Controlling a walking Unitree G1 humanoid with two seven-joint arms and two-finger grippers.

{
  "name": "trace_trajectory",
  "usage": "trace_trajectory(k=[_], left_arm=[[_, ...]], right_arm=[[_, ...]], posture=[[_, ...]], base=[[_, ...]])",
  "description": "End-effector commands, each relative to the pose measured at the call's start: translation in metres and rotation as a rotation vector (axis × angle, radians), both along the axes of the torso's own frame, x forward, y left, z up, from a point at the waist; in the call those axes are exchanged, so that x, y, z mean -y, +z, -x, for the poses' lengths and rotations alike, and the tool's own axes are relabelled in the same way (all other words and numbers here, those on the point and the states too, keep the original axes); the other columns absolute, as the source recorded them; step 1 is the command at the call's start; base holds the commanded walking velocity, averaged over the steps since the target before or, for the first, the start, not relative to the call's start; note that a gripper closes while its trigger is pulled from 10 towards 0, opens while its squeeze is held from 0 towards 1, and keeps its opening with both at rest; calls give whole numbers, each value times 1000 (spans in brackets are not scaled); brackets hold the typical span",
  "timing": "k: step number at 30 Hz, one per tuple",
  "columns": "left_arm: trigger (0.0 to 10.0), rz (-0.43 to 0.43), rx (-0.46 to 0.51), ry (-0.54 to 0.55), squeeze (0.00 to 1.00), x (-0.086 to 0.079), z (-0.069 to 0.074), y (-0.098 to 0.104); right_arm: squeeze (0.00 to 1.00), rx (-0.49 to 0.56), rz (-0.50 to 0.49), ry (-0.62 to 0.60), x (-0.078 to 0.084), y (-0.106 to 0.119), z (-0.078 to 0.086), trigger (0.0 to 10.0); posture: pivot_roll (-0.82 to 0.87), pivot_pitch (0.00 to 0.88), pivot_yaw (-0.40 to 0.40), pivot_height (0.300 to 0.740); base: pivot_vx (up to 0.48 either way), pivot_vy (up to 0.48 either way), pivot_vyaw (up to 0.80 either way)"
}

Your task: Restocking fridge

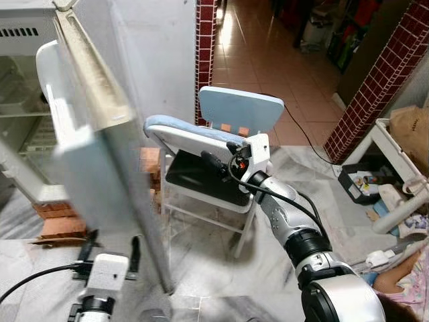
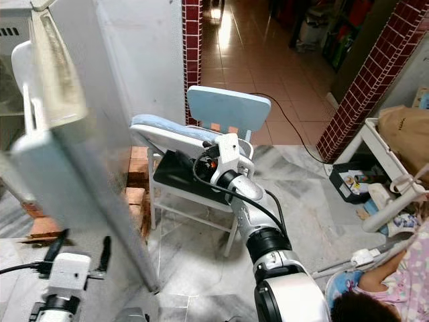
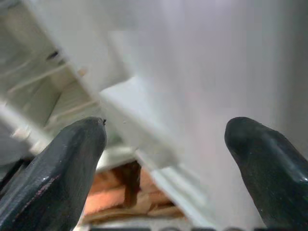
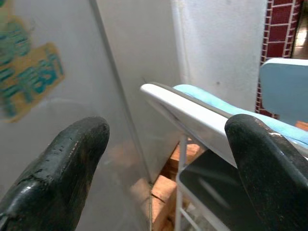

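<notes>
Marble floor (image 1: 201,268) under fridge door (image 1: 114,168), chair (image 1: 228,134).

One fridge door (image 1: 100,168), two stacked chairs (image 1: 221,144), two pincers, one person (image 2: 395,282)

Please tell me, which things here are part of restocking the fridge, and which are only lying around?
Part of the job: fridge door, standing open; fridge shelves; left gripper, open at the door's edge; right gripper, open.

Lying around: blue chair; bricks; white rack; power cable.
</notes>
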State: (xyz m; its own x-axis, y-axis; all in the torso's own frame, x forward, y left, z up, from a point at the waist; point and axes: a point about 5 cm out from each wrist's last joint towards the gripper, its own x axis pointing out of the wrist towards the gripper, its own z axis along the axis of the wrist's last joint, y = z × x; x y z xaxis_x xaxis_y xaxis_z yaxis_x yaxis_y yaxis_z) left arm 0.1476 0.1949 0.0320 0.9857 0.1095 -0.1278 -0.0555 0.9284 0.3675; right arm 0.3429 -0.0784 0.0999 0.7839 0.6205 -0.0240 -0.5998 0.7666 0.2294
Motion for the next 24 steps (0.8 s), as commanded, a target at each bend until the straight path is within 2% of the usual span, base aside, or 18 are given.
trace_trajectory(k=[1, 3, 4, 8, 10, 11, 20, 24], left_arm=[[10000, 8, -57, 183, 0, -25, 7, -13], [10000, -4, -60, 218, 0, -32, 8, -14], [10000, -28, -56, 251, 0, -42, 9, -14], [10000, -28, -26, 223, 0, -44, 2, -7], [10000, -14, 5, 202, 0, -41, -10, 3], [10000, -8, 29, 188, 0, -35, -20, 11], [10000, 22, 44, 143, 0, -17, -35, 14], [10000, 27, 28, 137, 0, -13, -37, 15]], right_arm=[[0, 17, 10, 1, -1, 5, -4, 10000], [0, 18, 10, -1, -1, 5, -5, 10000], [0, 19, 9, -4, -2, 5, -6, 10000], [0, 21, 10, -1, -6, 6, -7, 10000], [0, 24, 12, 3, -11, 7, -7, 10000], [0, 27, 19, -7, -12, 7, -8, 10000], [0, 44, 11, -20, -14, 8, -8, 10000], [0, 55, 17, -46, -12, 8, -9, 10000]], posture=[[142, 15, -33, 740], [142, 15, -33, 740], [141, 16, -36, 740], [148, 16, -39, 740], [150, 12, -38, 740], [149, 9, -37, 740], [135, 5, -31, 740], [130, 6, -28, 740]], base=[[0, 0, 0], [0, 0, 0], [0, 0, 0], [0, 0, 0], [0, 0, 0], [0, 0, 0], [0, 0, 0], [0, -263, 777]])
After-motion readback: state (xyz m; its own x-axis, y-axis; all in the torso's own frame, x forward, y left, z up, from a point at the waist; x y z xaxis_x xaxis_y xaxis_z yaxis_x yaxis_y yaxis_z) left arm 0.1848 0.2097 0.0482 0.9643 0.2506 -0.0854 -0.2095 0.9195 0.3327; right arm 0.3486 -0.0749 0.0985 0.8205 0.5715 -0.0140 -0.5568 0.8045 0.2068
